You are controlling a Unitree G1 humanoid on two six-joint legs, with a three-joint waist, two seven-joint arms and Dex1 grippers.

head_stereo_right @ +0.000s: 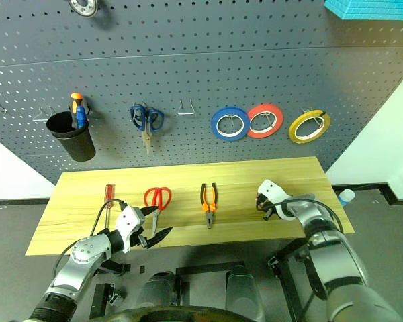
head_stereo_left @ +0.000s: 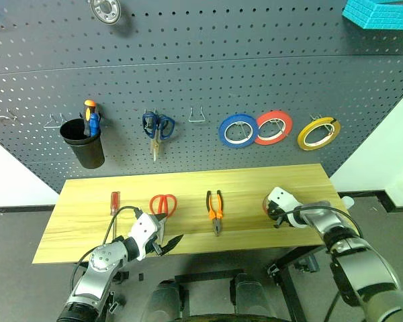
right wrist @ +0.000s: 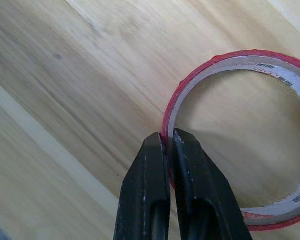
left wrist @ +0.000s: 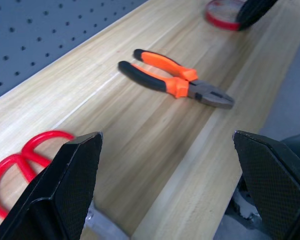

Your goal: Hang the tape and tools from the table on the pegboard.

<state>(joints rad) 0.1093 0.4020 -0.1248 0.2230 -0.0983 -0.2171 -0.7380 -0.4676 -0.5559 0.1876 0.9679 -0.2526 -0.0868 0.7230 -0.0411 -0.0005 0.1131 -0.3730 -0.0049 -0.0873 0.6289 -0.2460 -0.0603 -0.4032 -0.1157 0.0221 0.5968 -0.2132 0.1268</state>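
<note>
The long light yellowish wooden table (head_stereo_left: 255,182) had a smooth, satiny top with visible grain. On it, the thin red ring of tape (right wrist: 250,145) showed a pale papery inner face (printed with small lettering). Left of the tape, the orange-and-black-handled pliers (left wrist: 176,80) had matt rubbery grips and dull grey metal jaws. Behind the table, the dark grey perforated pegboard (head_stereo_left: 208,74) looked matt.

Head stereo pair looks forward and down from above the table (head_stereo_left: 188,184), facing the pegboard (head_stereo_left: 201,74); both eyes share this scene. Left wrist view sits low, skimming along the tabletop past the pliers (left wrist: 175,82). Right wrist view looks steeply down, very close on the tape (right wrist: 240,135).
</note>
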